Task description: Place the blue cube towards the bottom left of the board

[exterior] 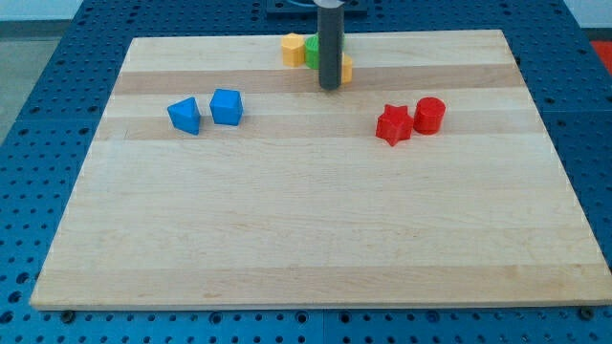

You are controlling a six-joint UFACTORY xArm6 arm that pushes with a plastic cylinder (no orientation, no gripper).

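Two blue blocks sit near your wooden board's (316, 258) left edge: the blue cube (227, 106) beside a blue wedge-like block (185, 116). My tip (330, 88) rests near the top edge, jawless, right beside the yellow and green blocks.

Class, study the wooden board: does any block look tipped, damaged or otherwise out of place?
Nothing stands out. The blue cube and the blue wedge-like block sit close together at the view's left, the red star-shaped block and red cylinder at the right. My tip rests by yellow and green blocks at the top.
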